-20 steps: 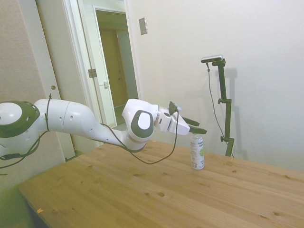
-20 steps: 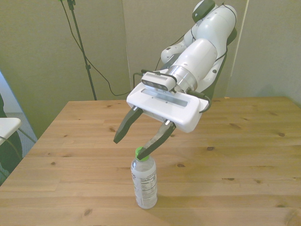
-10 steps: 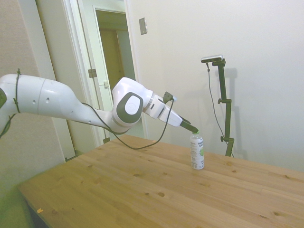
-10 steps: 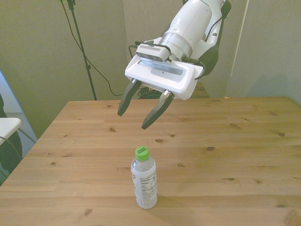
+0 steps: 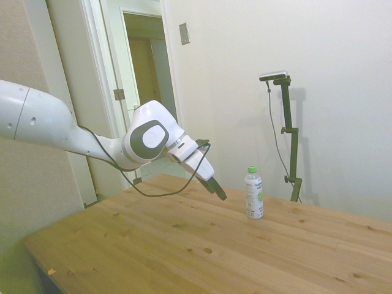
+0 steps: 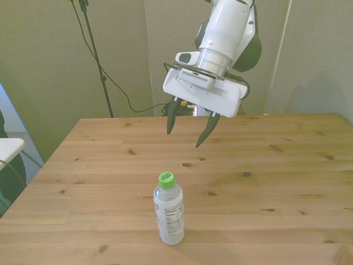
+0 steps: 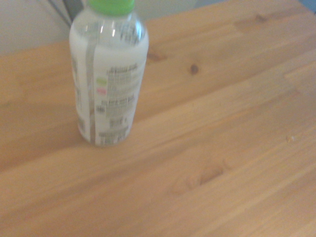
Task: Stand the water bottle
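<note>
A: In the side view, going from the left, what's there?

B: The white arm [image 5: 73,131] reaches in over the table [image 5: 184,245]. Its pincer [image 5: 218,191] points down at a slant and hangs in the air above the wood, touching nothing.

A: And right of that?

B: The bottle [image 5: 254,192] stands upright on the table, green cap [image 5: 252,169] on top, apart from the pincer.

A: Is the pincer holding anything?

B: No. In the front view the pincer [image 6: 187,132] is spread wide, its two dark fingers [image 6: 171,120] well separated with only air between them.

A: Where does the bottle sit in the front view?

B: The bottle [image 6: 169,214] is near the table's near edge, a little toward the front view's left of the pincer, and closer to the camera than it. The table [image 6: 287,187] around it is bare wood.

A: Anything from the wrist view?

B: The bottle [image 7: 108,79] upright on its base, white label with dark print facing the camera, slightly blurred.
</note>
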Robot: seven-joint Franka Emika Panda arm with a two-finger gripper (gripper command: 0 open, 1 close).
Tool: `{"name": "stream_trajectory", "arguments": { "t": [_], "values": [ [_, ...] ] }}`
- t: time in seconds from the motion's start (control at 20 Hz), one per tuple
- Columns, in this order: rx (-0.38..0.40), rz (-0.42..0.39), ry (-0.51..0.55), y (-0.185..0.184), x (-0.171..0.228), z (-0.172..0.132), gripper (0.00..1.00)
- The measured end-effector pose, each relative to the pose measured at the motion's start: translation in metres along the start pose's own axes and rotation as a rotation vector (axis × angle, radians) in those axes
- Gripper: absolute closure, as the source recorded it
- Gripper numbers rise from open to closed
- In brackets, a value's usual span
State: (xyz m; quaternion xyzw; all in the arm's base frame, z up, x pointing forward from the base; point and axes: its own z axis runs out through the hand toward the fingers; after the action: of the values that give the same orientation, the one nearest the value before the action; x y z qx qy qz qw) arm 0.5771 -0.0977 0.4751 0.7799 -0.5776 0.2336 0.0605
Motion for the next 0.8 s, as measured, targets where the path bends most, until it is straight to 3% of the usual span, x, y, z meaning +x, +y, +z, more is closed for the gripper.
{"name": "stream_trajectory", "arguments": {
  "t": [0.2, 0.6, 0.8],
  "values": [
    [-0.049, -0.148, -0.092, 0.008, -0.008, 0.002, 0.0],
    [0.003, -0.43, -0.241, -0.006, -0.047, -0.011, 0.0],
    [0.028, -0.489, -0.293, -0.012, -0.069, -0.017, 0.0]
  ]
}}
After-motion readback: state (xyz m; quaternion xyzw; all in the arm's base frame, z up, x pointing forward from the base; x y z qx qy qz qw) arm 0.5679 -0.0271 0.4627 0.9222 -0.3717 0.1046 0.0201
